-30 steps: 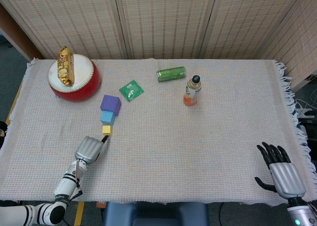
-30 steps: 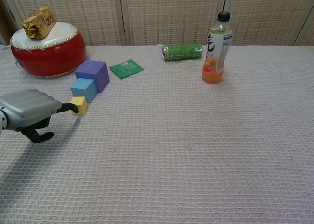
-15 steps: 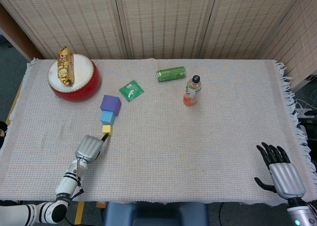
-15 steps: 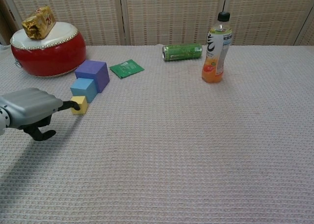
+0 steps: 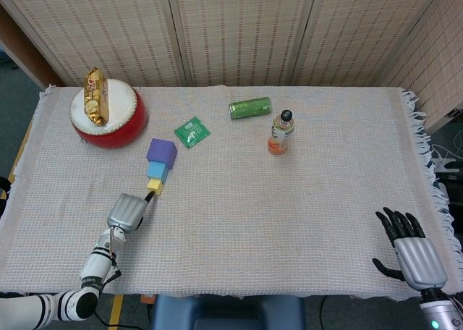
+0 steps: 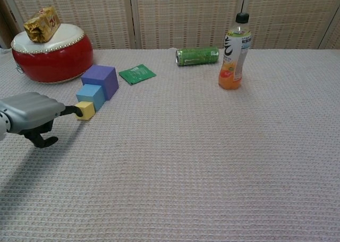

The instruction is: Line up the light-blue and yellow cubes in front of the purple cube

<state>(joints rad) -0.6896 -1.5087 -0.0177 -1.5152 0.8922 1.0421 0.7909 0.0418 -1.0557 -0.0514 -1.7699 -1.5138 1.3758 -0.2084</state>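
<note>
The purple cube [image 5: 161,151] [image 6: 101,79] stands left of centre. Against its near side sits the light-blue cube [image 5: 156,171] [image 6: 90,96], and the small yellow cube [image 5: 154,187] [image 6: 86,110] sits just in front of that. My left hand [image 5: 127,212] [image 6: 31,114] lies fist-like on the cloth, with one extended fingertip touching the yellow cube's near side and nothing gripped. At the table's near right corner my right hand [image 5: 414,252] rests with its fingers spread, holding nothing.
A red drum [image 5: 108,113] [image 6: 52,53] with a gold packet [image 5: 95,95] on top stands at the far left. Beyond the cubes lie a green sachet [image 5: 192,132] [image 6: 137,74], a green can [image 5: 249,108] [image 6: 197,56] and an orange drink bottle [image 5: 281,132] [image 6: 234,52].
My left hand has moved forward, pushing the yellow cube away from me until it sits close against the light-blue cube. The right hand has stayed still.
</note>
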